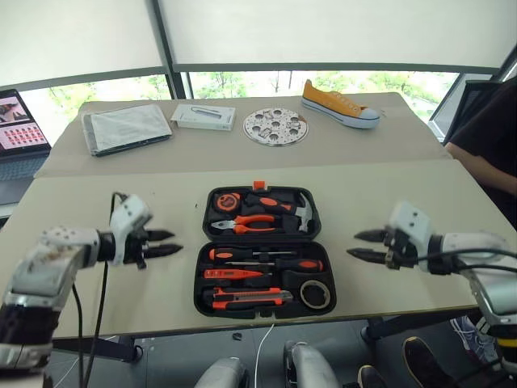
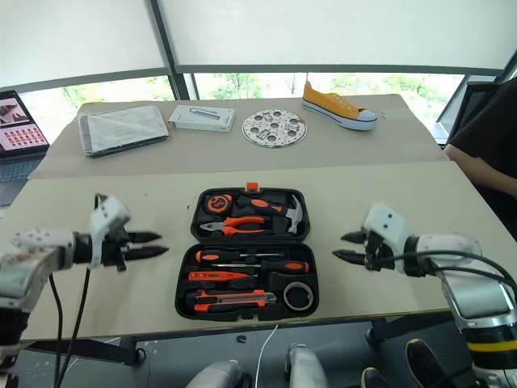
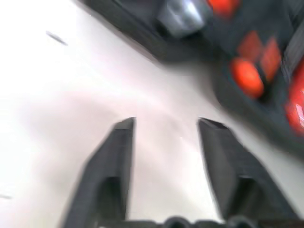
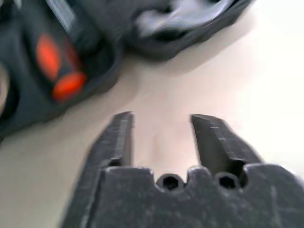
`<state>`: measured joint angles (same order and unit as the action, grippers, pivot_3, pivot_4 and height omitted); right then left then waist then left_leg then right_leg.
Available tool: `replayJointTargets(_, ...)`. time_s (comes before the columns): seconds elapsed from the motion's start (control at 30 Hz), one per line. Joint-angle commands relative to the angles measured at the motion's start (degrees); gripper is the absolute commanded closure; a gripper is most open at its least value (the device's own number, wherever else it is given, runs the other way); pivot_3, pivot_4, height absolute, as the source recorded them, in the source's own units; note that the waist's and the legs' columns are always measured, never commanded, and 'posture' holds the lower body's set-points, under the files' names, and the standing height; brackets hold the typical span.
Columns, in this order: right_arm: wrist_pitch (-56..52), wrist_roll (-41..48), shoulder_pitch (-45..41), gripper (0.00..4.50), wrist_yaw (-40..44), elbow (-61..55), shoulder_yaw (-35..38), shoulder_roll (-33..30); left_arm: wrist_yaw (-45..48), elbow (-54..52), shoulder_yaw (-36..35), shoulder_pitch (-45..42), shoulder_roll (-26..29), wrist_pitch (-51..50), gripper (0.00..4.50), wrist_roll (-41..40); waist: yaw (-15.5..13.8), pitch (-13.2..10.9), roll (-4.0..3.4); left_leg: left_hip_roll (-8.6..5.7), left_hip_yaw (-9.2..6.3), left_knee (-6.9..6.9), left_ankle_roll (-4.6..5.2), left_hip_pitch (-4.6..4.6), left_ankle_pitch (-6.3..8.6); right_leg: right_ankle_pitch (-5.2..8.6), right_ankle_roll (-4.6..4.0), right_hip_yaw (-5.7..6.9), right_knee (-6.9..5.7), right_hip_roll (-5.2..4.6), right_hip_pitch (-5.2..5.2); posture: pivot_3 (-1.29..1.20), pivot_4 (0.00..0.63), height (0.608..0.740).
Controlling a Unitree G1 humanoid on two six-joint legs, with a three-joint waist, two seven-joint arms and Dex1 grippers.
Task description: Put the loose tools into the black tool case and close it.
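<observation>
The table (image 1: 105, 218) fills the middle of the frame, and in its centre lies the black tool case (image 1: 264, 250), open flat, the lid half with pliers (image 1: 246, 223), hammer (image 1: 300, 208) and tape measure (image 1: 227, 200) toward the top, the other half toward the bottom. In this lower half I see the two screwdrivers (image 1: 262, 257), the red tester screwdriver (image 1: 234, 274), the utility knife (image 1: 246, 298) and the tape roll (image 1: 315, 295), all already sitting in their slots. My left pincer (image 1: 164, 242) is at the left of the case and my right pincer (image 1: 365, 246) at the right, both apart from it, both released and holding nothing. So I judge that closing is the step now. To do it well, I should take one half by both side edges together, fold it evenly so no tool slips out, then press near the small orange latch (image 1: 259, 185) at the top edge.
</observation>
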<state>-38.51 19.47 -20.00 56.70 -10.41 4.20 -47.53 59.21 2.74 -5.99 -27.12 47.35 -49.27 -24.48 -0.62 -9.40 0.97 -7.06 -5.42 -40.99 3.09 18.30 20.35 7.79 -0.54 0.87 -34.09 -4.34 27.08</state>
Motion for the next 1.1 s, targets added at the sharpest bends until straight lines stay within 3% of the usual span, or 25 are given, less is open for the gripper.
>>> replayJointTargets(0.03,-9.96,3.01,-8.4,0.58,-5.22,1.85,-0.46,3.99,-4.93,5.62,-0.9,-8.5,-4.28,-10.79,0.47,-3.33,0.04,0.0,0.01,0.0,0.0,-0.04,0.0,0.05,0.0,-0.03,0.0,0.0,0.02,-0.01,0.01,0.0,0.15,0.737)
replayJointTargets(0.07,-11.77,2.94,-10.28,0.31,-6.31,2.98,-1.24,5.18,-5.79,7.2,-0.87,-10.42,-5.52,-12.51,0.13,-3.69,0.11,0.02,0.01,0.0,0.0,-0.05,0.0,0.06,0.0,-0.04,0.0,-0.02,0.03,-0.01,0.01,0.0,0.15,0.737)
replayJointTargets(0.4,-16.1,-1.24,-21.28,0.31,-14.69,16.79,-7.3,13.72,-8.38,16.2,4.9,-15.24,-10.3,-8.13,0.13,0.52,1.01,0.02,0.02,-0.1,-0.05,0.0,0.01,0.19,-0.01,-0.07,0.02,0.06,-0.04,-0.02,0.19,0.0,0.15,0.737)
replayJointTargets(0.43,-15.74,-1.54,-21.6,0.82,-14.89,17.62,-7.55,13.99,-8.2,16.44,5.05,-15.0,-10.3,-7.6,0.64,0.69,1.01,0.02,0.02,-0.1,-0.05,-0.04,0.01,0.19,-0.01,-0.07,0.02,0.06,-0.02,-0.01,0.19,0.0,0.15,0.737)
replayJointTargets(0.57,-14.95,-2.87,-22.52,1.97,-16.11,20.71,-8.3,14.94,-7.14,17.0,5.93,-13.84,-9.86,-5.75,1.91,1.37,1.24,0.03,0.01,-0.1,-0.04,-0.12,0.01,0.18,-0.01,-0.07,0.01,0.04,-0.01,-0.03,0.19,0.0,0.15,0.737)
replayJointTargets(0.8,-16.17,-2.36,-21.33,4.43,-15.62,18.64,-8.47,15.28,-6.97,17.96,5.03,-13.18,-10.52,-4.94,4.41,0.86,0.93,0.15,-0.05,-0.12,-0.1,-0.29,0.01,0.12,-0.01,-0.09,0.03,-0.04,-0.04,-0.06,0.06,0.0,0.15,0.737)
replayJointTargets(1.1,-17.5,-1.98,-22.58,4.47,-15.74,17.97,-7.94,15.5,-6.5,19.73,5.0,-13.75,-10.62,-3.45,4.46,1.4,0.96,0.28,-0.14,-0.1,-0.11,-0.27,0.01,0.08,-0.01,-0.09,0.03,-0.09,-0.05,-0.05,0.04,0.0,0.15,0.737)
